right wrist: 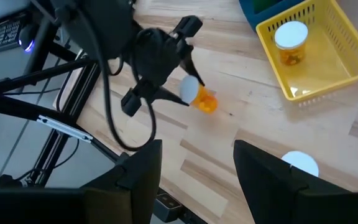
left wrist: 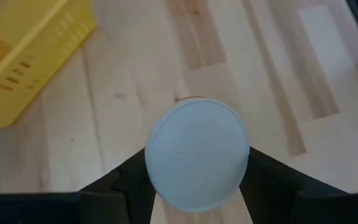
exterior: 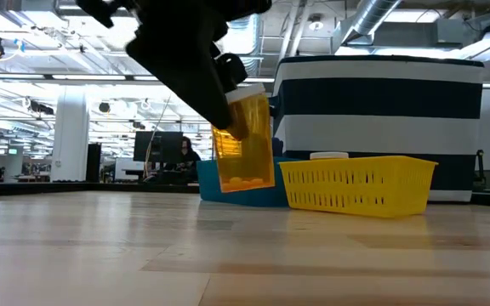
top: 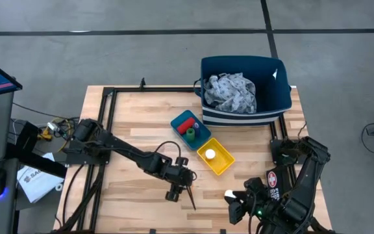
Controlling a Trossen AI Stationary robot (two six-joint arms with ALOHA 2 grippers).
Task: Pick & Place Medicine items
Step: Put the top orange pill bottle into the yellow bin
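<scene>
L gripper (top: 186,185) sits over the wood table (top: 128,117) near its front edge, just fwd-left of the yellow tray (top: 223,162), pinching an orange pill bottle (exterior: 243,140) by the sides just under its white cap (left wrist: 196,154); both fingers (left wrist: 129,180) press against it. Low view shows the bottle hanging tilted, clear of the tabletop, w/ pills sitting at its low end. R gripper (right wrist: 194,165) waits over the table's front part, just right of centre, jaws spread w/ nothing between them; another white-capped bottle (right wrist: 300,163) stands just beside it on the table. Yellow tray holds one orange white-capped bottle (top: 209,155), upright. Blue tray (top: 180,120), touching the yellow one at a corner, holds a red bottle (top: 187,126) and a green bottle (top: 191,134) side by side. Behind both trays, a blue bin (top: 274,107) w/ white stripes holds the grey patterned cloth (top: 229,91), bunched up. Small blue box: that's the blue tray.
</scene>
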